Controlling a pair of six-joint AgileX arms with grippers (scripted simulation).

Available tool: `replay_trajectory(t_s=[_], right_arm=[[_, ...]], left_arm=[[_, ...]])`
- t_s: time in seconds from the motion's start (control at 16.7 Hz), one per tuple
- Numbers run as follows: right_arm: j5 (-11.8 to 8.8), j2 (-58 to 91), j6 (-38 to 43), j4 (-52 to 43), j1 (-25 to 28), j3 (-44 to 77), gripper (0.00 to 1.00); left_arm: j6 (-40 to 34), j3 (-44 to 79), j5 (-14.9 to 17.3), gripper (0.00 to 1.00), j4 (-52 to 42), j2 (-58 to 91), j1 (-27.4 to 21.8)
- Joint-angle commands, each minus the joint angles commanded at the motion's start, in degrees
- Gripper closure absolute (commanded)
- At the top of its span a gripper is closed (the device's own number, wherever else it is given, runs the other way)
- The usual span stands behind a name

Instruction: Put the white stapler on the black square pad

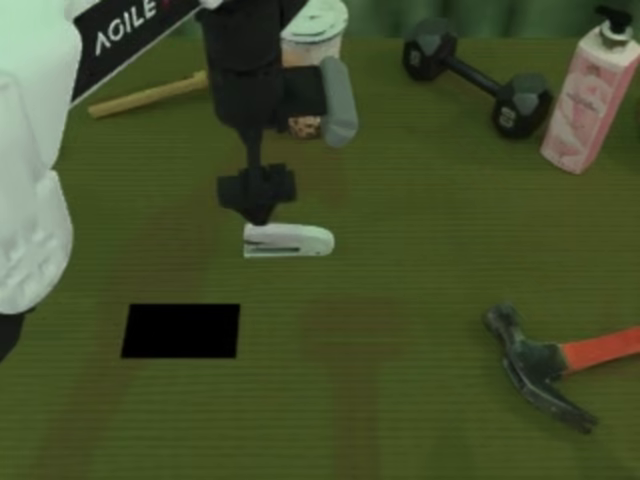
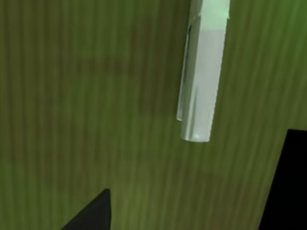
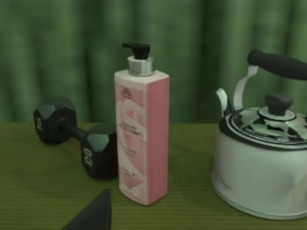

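The white stapler (image 1: 289, 241) is laid flat just below the left gripper (image 1: 257, 205); the black square pad (image 1: 181, 331) is set farther down-left.

From above, I see the stapler (image 1: 288, 241) lying flat near the table's middle, my left gripper (image 1: 257, 205) directly over its left end. The square pad (image 1: 181, 331) sits nearer the front and to the left, apart from the stapler. A hammer (image 1: 556, 364) lies front right; a dumbbell (image 1: 476, 75) and pump bottle (image 1: 588, 93) stand back right.
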Motion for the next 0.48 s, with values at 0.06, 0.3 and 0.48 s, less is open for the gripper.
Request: replay_trajectory(t_s=[0.06,0.3,0.48], right_arm=[[0.0,0.0,0.0,0.0,0.0,0.0,0.0],[0.0,0.0,0.0,0.0,0.0,0.0,0.0],[0.0,0.0,0.0,0.0,0.0,0.0,0.0]], left_arm=[[1.1,2.6,-0.1,0.0,-0.5,2.0,-0.4],[2.9,7.0,-0.2,0.0,-1.0,5.1,-0.9],[2.9,7.0,-0.2,0.0,-1.0,5.1,-0.9]])
